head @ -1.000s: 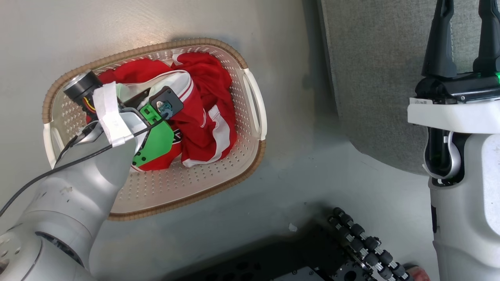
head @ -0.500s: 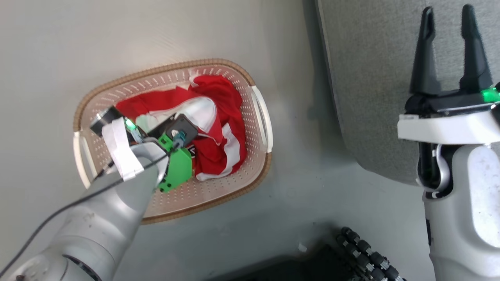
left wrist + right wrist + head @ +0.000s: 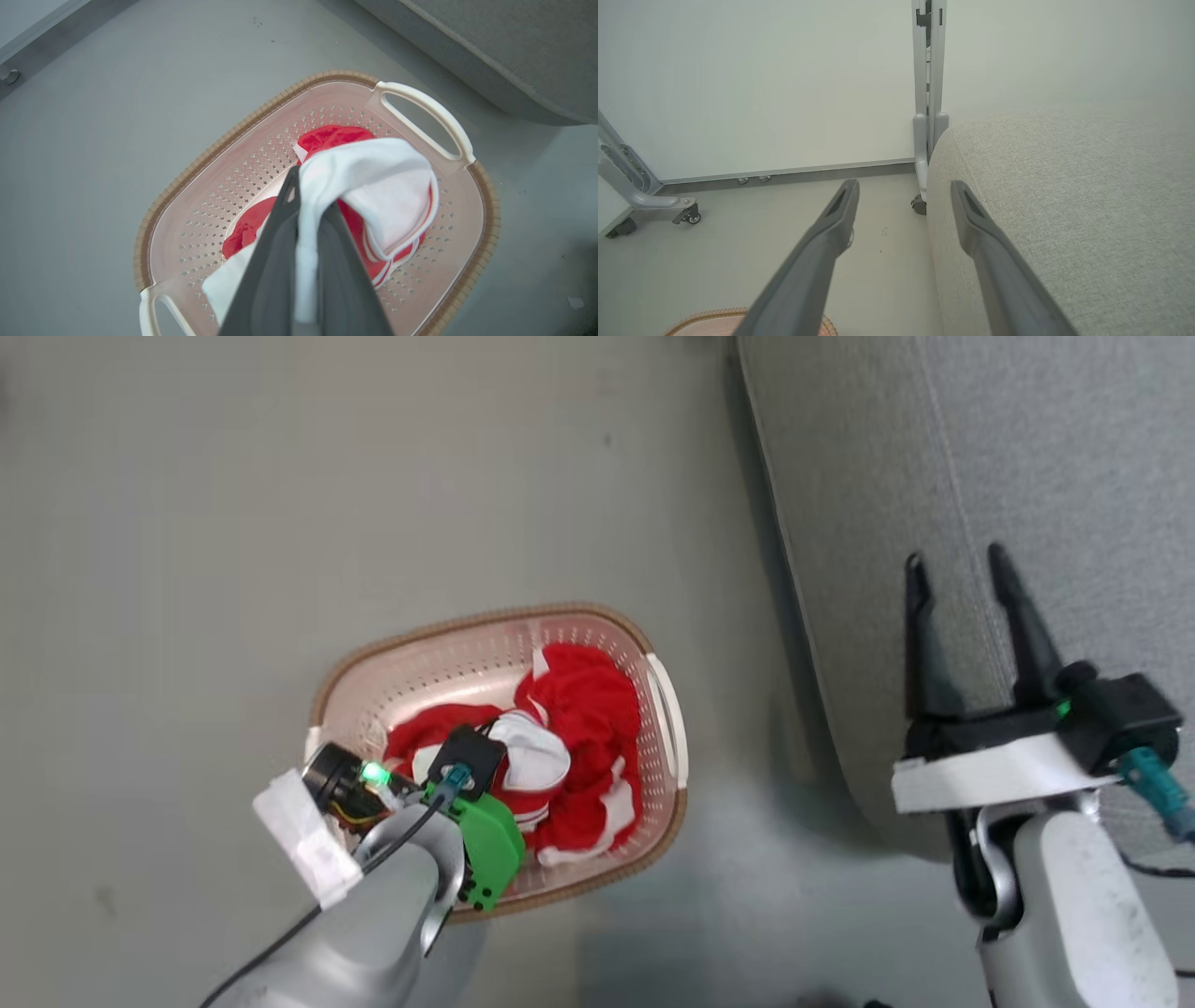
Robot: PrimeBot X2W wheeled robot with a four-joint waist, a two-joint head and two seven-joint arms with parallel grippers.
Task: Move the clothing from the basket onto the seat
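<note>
The left gripper (image 3: 306,196) is clamped on a white fold of the soft red-and-white sports clothing (image 3: 588,728) and holds it above the rest of the heap. The heap lies in the right half of the small cream perforated plastic basket (image 3: 439,663) with a brown woven rim. The basket stands on the grey floor (image 3: 280,476), just left of the large grey woven-fabric seat (image 3: 1027,448). The right gripper (image 3: 957,565) hangs over the seat's left edge, fingers spread wide and empty.
</note>
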